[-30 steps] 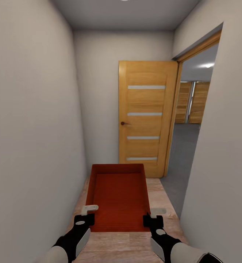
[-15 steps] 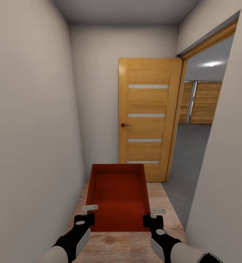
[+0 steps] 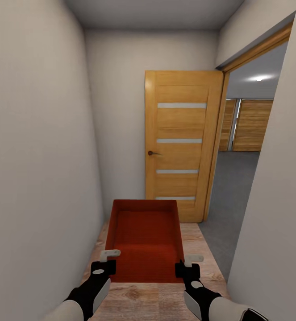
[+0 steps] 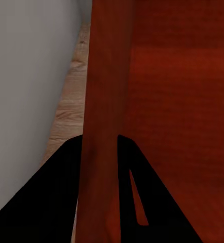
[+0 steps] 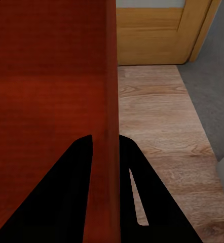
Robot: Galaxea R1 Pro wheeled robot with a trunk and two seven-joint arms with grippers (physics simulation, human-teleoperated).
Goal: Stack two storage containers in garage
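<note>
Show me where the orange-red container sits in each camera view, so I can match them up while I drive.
Head view: storage container, low centre, held between left gripper and right gripper.
Left wrist view: its side wall runs between the fingers, interior beside it.
Right wrist view: its other side wall between the fingers.
Shared landmark: wood-plank floor.

Ahead: a honey-coloured wooden door with frosted strips (image 3: 181, 142) stands open against the end wall, blocking the straight way.
Left: plain cream wall (image 3: 36, 169) close beside the carried orange-red open bin (image 3: 143, 238).
Right: open doorway onto dark grey floor (image 3: 230, 196), free passage.
</note>
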